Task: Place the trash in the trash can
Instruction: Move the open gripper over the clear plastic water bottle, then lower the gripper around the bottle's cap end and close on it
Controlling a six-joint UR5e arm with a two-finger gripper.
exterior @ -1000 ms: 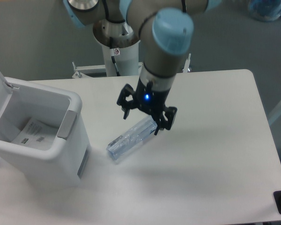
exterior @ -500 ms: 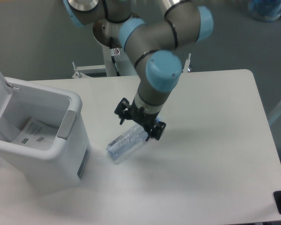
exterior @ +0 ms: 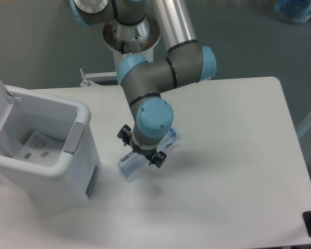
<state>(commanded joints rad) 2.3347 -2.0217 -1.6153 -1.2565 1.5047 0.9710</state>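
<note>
Tool (exterior: 141, 150) low over crushed bottle (exterior: 130, 163) on desk (exterior: 233, 155), jaws straddling it, not yet clenched. Packet (exterior: 39, 148) already inside trash can (exterior: 67, 171) at left. Risk: off-centre pinch makes the slick, squashed bottle squirt sideways or slip mid-carry.

The trash can (exterior: 52, 166) stands on the table (exterior: 238, 171) at its left side, lid raised at the far left. Inside it lies the packet (exterior: 39, 148), flat on the bottom. To the right of the can, just apart from its near right corner, the bottle (exterior: 130, 165) lies on the tabletop, slanting from near left to far right. The gripper (exterior: 140, 151) sits directly over the bottle's middle, the arm (exterior: 160, 78) reaching in from the far side.
</note>
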